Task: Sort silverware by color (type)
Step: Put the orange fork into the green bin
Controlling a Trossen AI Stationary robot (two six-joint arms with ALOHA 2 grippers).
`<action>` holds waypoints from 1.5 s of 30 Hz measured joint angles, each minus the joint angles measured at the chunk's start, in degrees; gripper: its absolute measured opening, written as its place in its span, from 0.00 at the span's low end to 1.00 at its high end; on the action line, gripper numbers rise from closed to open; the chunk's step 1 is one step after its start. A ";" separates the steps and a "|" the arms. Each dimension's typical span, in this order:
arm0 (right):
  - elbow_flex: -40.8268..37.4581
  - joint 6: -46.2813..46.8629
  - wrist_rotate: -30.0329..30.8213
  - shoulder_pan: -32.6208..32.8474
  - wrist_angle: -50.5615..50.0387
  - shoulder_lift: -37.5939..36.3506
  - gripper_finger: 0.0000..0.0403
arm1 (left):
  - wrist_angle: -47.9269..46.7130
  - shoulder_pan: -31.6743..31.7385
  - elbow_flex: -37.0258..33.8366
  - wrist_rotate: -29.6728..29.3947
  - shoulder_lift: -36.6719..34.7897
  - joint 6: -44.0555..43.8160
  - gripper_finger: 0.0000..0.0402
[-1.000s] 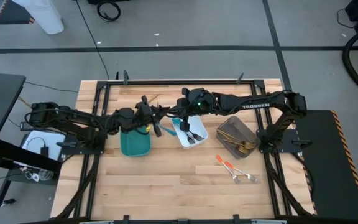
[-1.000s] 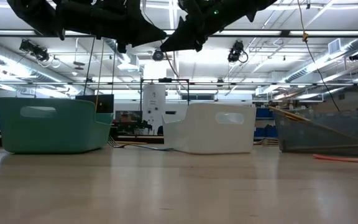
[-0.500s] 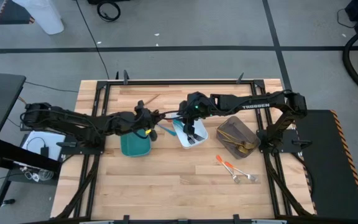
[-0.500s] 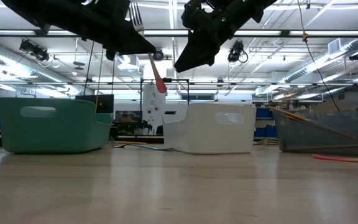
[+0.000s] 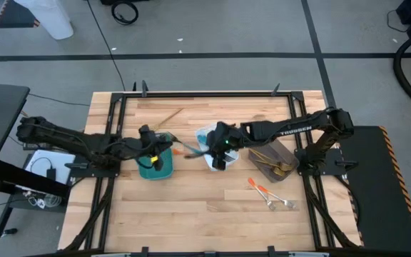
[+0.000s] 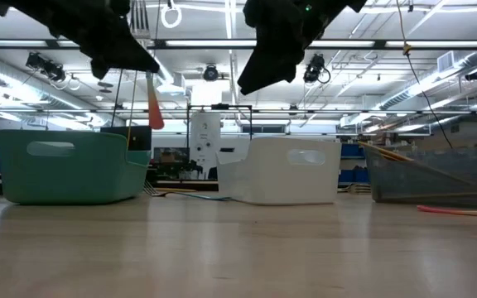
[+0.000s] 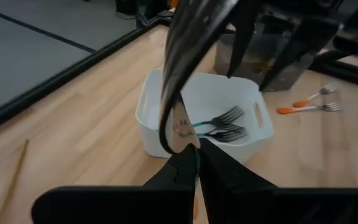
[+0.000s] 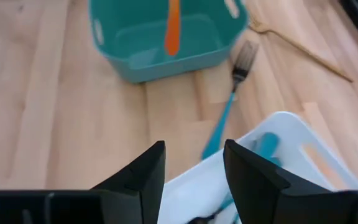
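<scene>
My left gripper (image 7: 196, 158) is shut on an orange-handled piece of silverware (image 6: 154, 112), high over the teal tray (image 5: 154, 165). My right gripper (image 8: 194, 168) stands open above the white tray (image 5: 225, 153), holding nothing. The white tray holds blue-handled forks (image 7: 219, 124). A blue-handled fork (image 8: 227, 109) lies flat on the table between the teal and white trays. Two orange-handled forks (image 5: 270, 196) lie on the table toward the near right. Gold pieces rest in the grey-brown tray (image 5: 273, 157). My left gripper pinches the piece between its two fingers, near where the metal neck (image 7: 180, 134) meets the orange handle. The fingers come in roughly level from the table's left. The piece stands about upright, metal head up, with the orange handle (image 8: 173, 25) hanging below, clear of the teal tray.
A gold fork (image 5: 170, 116) lies on the table behind the teal tray. The three trays stand in a row across the middle. Bare wood (image 5: 191, 207) stretches along the near side.
My two grippers, close together between the trays a second ago, have drawn apart. My left gripper has carried the orange-handled piece toward the table's left, over the teal tray. My right gripper has gone toward the near edge, over the white tray.
</scene>
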 joint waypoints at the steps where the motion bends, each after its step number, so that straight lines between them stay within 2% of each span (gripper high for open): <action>1: -0.47 0.18 0.61 0.90 0.55 -0.04 0.42 | -0.98 -0.40 0.00 0.06 -0.86 -1.08 0.04; 6: -5.07 1.58 3.10 4.44 5.36 -0.04 0.42 | -6.35 -1.11 0.23 0.36 -3.89 -3.89 0.04; 12: -11.31 3.74 3.87 7.26 12.28 -0.04 0.42 | -18.33 -1.15 5.18 2.97 -3.74 -8.88 0.04; 18: -16.70 3.24 10.27 10.56 23.41 -0.04 0.42 | -25.36 -1.10 7.87 4.49 -3.74 -12.99 0.04; 24: -21.04 3.03 10.42 12.10 33.53 -0.06 0.42 | -30.97 1.88 8.11 11.87 -3.72 -19.90 0.03; 29: -21.94 2.98 10.42 12.93 34.45 -0.06 0.42 | -32.94 5.04 8.11 17.11 -3.12 -21.79 0.04; 37: -22.20 2.87 10.27 13.29 34.23 -0.02 0.42 | -35.24 9.16 8.15 26.48 4.84 -22.10 0.04; 45: -22.19 2.87 10.15 13.27 33.85 0.02 0.42 | -39.67 11.97 8.11 29.07 11.07 -21.31 0.04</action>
